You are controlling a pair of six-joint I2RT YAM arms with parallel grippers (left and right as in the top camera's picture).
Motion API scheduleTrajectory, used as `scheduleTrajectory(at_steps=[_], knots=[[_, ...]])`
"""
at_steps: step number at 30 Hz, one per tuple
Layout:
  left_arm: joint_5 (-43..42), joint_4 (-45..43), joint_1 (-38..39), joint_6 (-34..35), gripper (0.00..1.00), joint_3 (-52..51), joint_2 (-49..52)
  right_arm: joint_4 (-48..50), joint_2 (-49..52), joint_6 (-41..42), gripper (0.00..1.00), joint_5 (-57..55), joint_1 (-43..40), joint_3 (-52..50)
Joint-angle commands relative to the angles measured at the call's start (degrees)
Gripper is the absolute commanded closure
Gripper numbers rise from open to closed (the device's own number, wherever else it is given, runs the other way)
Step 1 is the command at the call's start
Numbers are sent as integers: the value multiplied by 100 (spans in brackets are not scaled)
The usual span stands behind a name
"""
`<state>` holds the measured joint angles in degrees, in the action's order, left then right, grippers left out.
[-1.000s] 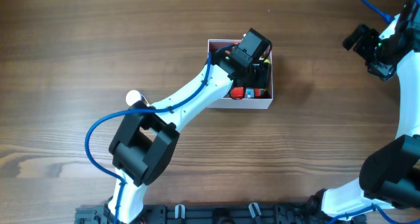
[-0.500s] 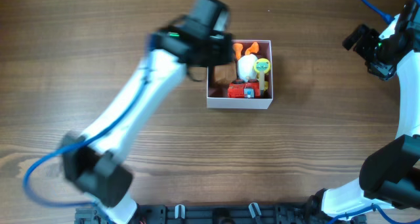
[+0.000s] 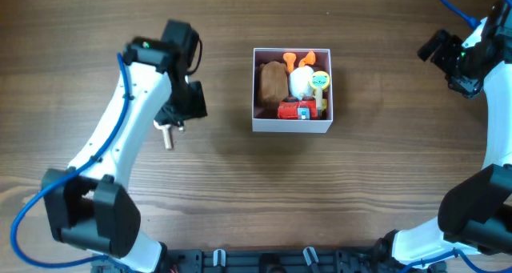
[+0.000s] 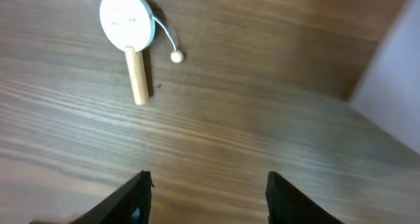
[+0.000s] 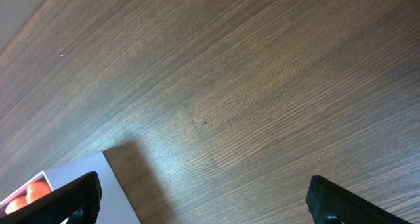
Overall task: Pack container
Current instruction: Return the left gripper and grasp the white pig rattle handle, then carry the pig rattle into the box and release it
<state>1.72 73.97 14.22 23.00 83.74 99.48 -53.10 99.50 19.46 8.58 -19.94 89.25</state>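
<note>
Your left arm had swung away from the container (image 3: 292, 127) in the last second. It had been reaching inside the box; now the left gripper (image 3: 182, 105) hung over the bare table (image 3: 240, 193) well to the box's left. The right arm had not shifted.

The container sat near the middle of the table, upright, with a brown toy (image 3: 272, 82), a red toy car (image 3: 298, 110) and a few smaller pieces already inside. One thing was left outside: a toy pellet drum (image 4: 126, 20), with a white round head, a wooden handle and a bead on a string. It lay flat on the wood just beside your left gripper. From overhead only its handle showed past the gripper body.

The left wrist view showed the left fingers (image 4: 141, 198) spread apart with nothing between them, and the drum lay ahead of them, untouched. The right gripper (image 5: 203, 198) was likewise spread and empty, parked far out to the right.

You appeared to be at the reach for the last item. My reading is that the next move called for bringing the left jaws forward over the drum and turning the wrist so they closed across the narrow handle, not the wide head. Then you would need to come down close to the wood, since the toy lay low.
</note>
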Motion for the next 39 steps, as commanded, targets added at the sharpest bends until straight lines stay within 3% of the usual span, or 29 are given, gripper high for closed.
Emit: scheduleTrajectory(at_steps=[1, 5, 10, 13, 17, 20, 23, 26, 33, 39], knots=[[98, -522, -291, 328, 43, -907, 52, 15, 68, 63, 0, 50, 4, -48], [96, -1069, -710, 398, 43, -1663, 50, 15, 68, 63, 0, 50, 4, -48], [-122, -2052, -1029, -584, 41, -2312, 52, 15, 68, 63, 1, 50, 4, -48], [-79, -2426, -1032, -706, 41, -2459, 59, 15, 68, 63, 0, 50, 4, -48], [-33, -2953, -1034, -785, 49, -2669, 70, 15, 68, 63, 0, 50, 4, -48], [-31, -3270, -1034, -793, 50, -2874, 72, 15, 68, 66, 0, 50, 4, -48], [-31, -3268, -1034, -975, 63, -2883, 72, 15, 68, 66, 0, 50, 4, -48], [-33, -3263, -1032, -1084, 85, -2883, 72, 15, 68, 66, 0, 50, 4, -48], [-96, -3051, -1032, -1088, 90, -2715, -37, 15, 68, 66, 1, 50, 4, -48], [-957, -2098, -643, -1086, 93, -1510, -669, 15, 68, 63, 0, 50, 4, -48]])
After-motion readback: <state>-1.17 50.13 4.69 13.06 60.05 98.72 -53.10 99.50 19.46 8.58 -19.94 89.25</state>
